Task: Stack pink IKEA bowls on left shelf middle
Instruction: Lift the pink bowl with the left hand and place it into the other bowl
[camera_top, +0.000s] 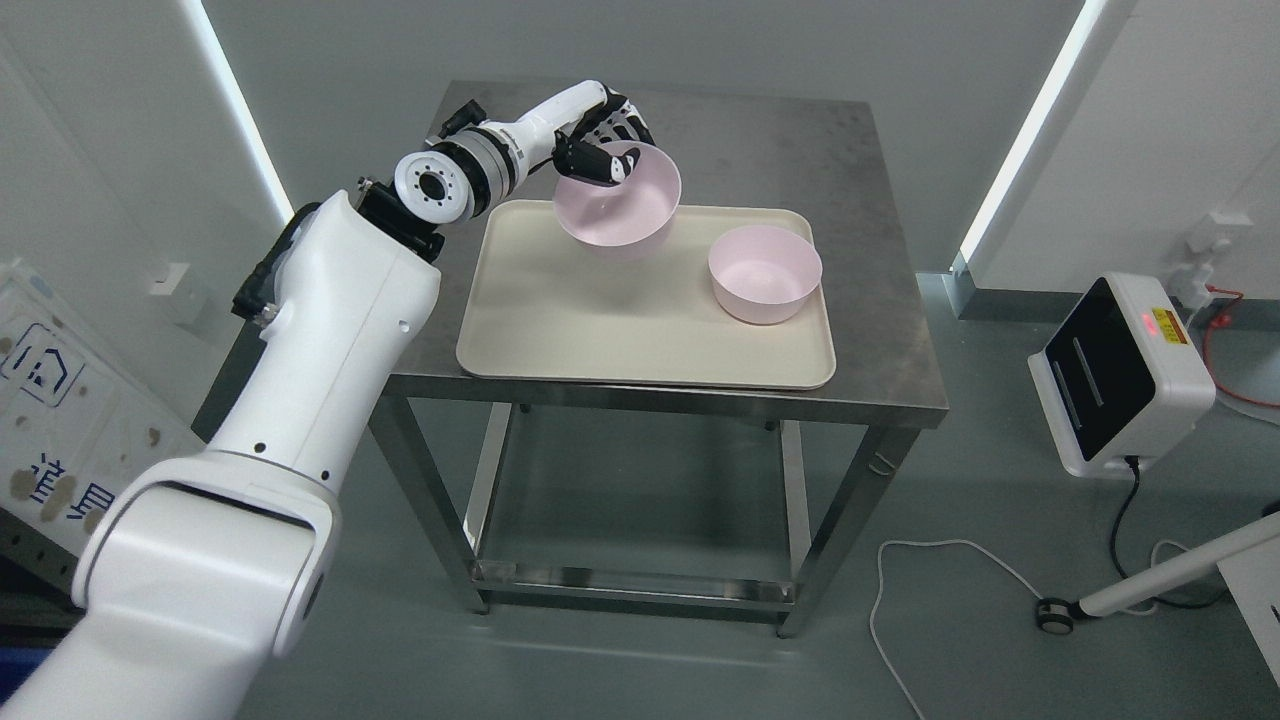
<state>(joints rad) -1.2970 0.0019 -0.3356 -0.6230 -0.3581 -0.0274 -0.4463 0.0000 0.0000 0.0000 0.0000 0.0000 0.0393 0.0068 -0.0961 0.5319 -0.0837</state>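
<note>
My left hand (600, 140) is shut on the far-left rim of a pink bowl (620, 205) and holds it tilted, lifted above the cream tray (560, 330). Its thumb is inside the bowl and the fingers are behind the rim. A second pink bowl (765, 274) stands upright on the right side of the tray, apart from the held one. My left arm reaches in from the lower left across the table's left edge. My right arm is out of view.
The tray lies on a steel table (880, 330) with a lower rail. A white and black device (1120, 375) stands on the floor at the right, with cables and a wheeled white leg (1150, 580) nearby. A panel with markings (60, 430) is at the left.
</note>
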